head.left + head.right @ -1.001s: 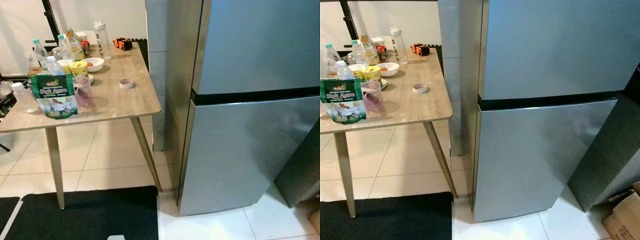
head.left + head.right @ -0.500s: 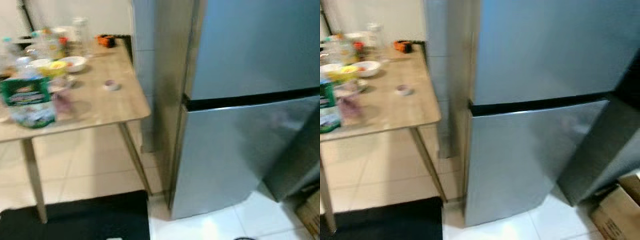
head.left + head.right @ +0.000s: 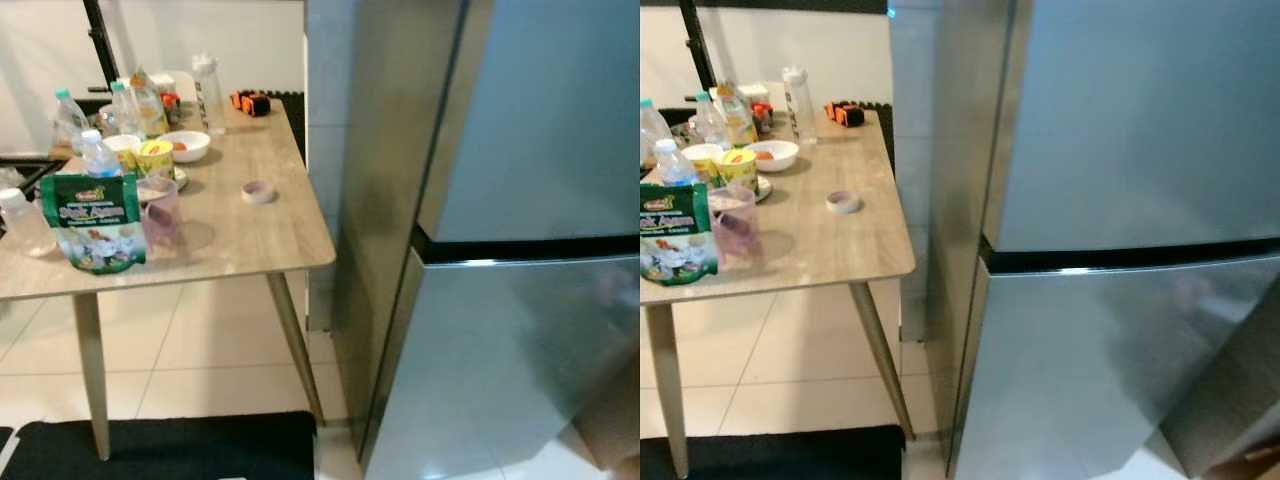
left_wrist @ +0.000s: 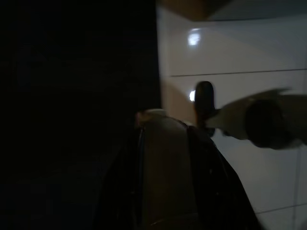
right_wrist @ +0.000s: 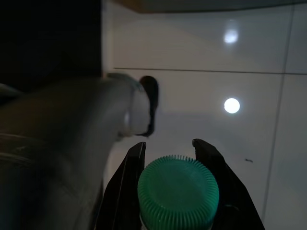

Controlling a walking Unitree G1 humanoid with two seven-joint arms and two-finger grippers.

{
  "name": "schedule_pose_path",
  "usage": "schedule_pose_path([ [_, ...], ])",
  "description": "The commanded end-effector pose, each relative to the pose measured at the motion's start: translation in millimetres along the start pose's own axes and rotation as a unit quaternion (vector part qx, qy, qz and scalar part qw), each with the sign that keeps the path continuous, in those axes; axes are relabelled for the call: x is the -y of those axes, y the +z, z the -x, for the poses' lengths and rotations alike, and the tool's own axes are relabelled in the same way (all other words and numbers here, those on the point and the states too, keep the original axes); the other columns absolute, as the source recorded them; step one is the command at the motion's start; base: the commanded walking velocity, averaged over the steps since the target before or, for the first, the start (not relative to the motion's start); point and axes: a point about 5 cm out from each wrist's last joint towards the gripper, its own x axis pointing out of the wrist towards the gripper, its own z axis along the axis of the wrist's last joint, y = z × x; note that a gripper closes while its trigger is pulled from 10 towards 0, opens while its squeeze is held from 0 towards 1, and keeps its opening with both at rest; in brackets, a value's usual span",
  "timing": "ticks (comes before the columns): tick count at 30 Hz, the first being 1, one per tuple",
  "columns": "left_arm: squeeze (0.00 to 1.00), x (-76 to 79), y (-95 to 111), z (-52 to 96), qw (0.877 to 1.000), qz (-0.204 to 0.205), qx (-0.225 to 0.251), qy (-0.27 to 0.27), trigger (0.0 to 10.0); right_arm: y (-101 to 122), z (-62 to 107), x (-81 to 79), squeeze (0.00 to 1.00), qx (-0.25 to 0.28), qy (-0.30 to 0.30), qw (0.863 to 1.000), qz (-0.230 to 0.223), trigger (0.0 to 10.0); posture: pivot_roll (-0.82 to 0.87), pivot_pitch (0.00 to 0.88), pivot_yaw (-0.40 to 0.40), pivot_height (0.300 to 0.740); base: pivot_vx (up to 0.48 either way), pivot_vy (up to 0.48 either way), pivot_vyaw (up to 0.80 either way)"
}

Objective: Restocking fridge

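**Both grippers loaded, fridge doors closed**

The right gripper (image 5: pixel 168 148) is clamped on a bottle with a green cap (image 5: pixel 178 189), its two black fingers pressed against the sides just under the cap, hanging low over white floor tiles (image 5: pixel 216 52). The left gripper (image 4: pixel 165 129) appears to hold a brownish object (image 4: pixel 165 172) between its fingers, though that view is too dark to say what it is.

The fridge (image 3: pixel 1120 200) stands just right of the wooden table (image 3: pixel 230 220), both doors closed. My worry: with both grippers occupied, nothing is free to pull a door, and a hold just under the cap could let the bottle swing or slip while walking.

The head views show what the wrist views lack: the fridge, and the table with a green snack bag (image 3: pixel 95 222), water bottles (image 3: pixel 66 118), a white bowl (image 3: pixel 187 145) and a roll of tape (image 3: pixel 258 192). The wrist views alone reveal what the grippers carry.
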Motion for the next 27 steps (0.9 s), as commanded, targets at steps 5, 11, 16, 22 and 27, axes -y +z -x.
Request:
schedule_pose_path([
  [5, 0.0, -2.2, -6.1, 1.6, 1.0, -0.003, -0.011, 0.003, 10.0, -2.1, 1.0, 2.4, 0.0, -0.003, -0.004, 1.0, -0.002, 10.0, -0.08, 0.0, -0.012, 0.74, 0.0, -0.462, 0.0],
  [11, 0.0, -1.8, -6.6, 1.6, 1.0, -0.004, -0.012, 0.001, 10.0, -2.1, 1.1, 2.5, 0.0, -0.003, -0.004, 1.0, -0.003, 10.0, -0.08, 0.0, -0.012, 0.74, 0.0, -0.461, 0.0],
  [16, 0.0, -1.5, -6.2, 1.4, 1.0, -0.003, -0.011, -0.001, 10.0, -1.9, 1.0, 2.4, 0.0, -0.002, -0.003, 1.0, -0.004, 10.0, -0.08, 0.0, -0.012, 0.74, 0.0, -0.461, 0.0],
  [22, 0.0, -1.1, -6.6, 1.4, 1.0, -0.004, -0.012, -0.001, 10.0, -2.4, 1.2, 2.8, 0.0, -0.004, -0.005, 1.0, -0.005, 10.0, -0.08, 0.0, -0.011, 0.74, 0.0, -0.461, 0.0],
  [27, 0.0, -1.1, -7.1, 1.5, 1.0, -0.003, -0.013, 0.0, 10.0, -2.8, 1.3, 3.0, 0.0, -0.005, -0.006, 1.0, -0.005, 10.0, -0.08, 0.0, -0.011, 0.74, 0.0, -0.461, 0.0],
])
